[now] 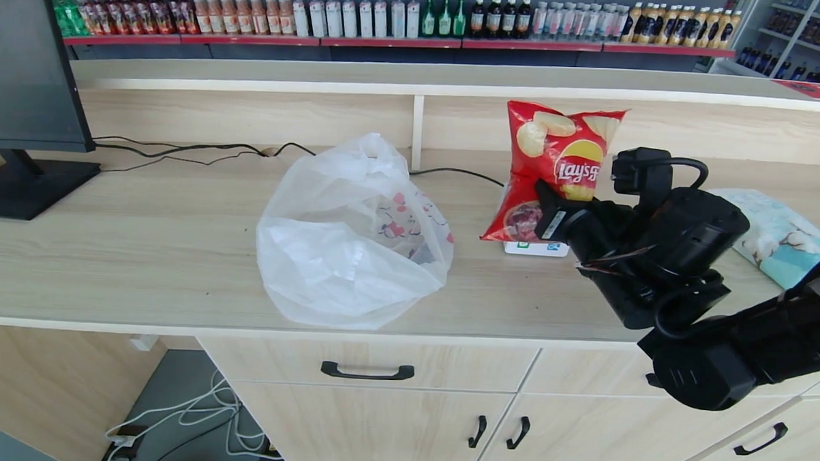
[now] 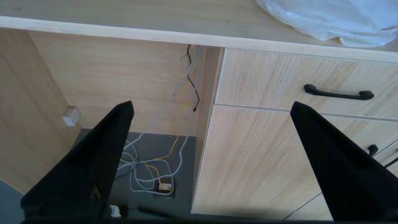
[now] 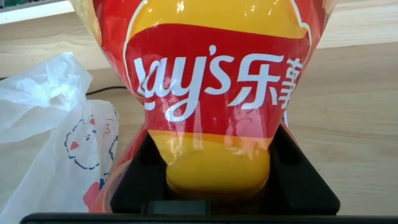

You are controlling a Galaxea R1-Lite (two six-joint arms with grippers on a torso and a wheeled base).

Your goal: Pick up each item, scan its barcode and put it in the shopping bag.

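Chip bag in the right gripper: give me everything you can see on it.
The glossy red foil chip bag has a yellow centre patch, white lettering and printed potato chips near its top. Puffed and roughly upright, its lower part is pinched by the black right gripper. Its bottom edge is at a small white box on the light wooden counter; contact unclear. It stands apart from the white plastic shopping bag.

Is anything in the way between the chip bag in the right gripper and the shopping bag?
Nothing visible. The right gripper holds the chip bag upright by a small white box, and only bare counter lies between it and the shopping bag. A black cable runs farther back, off that line.
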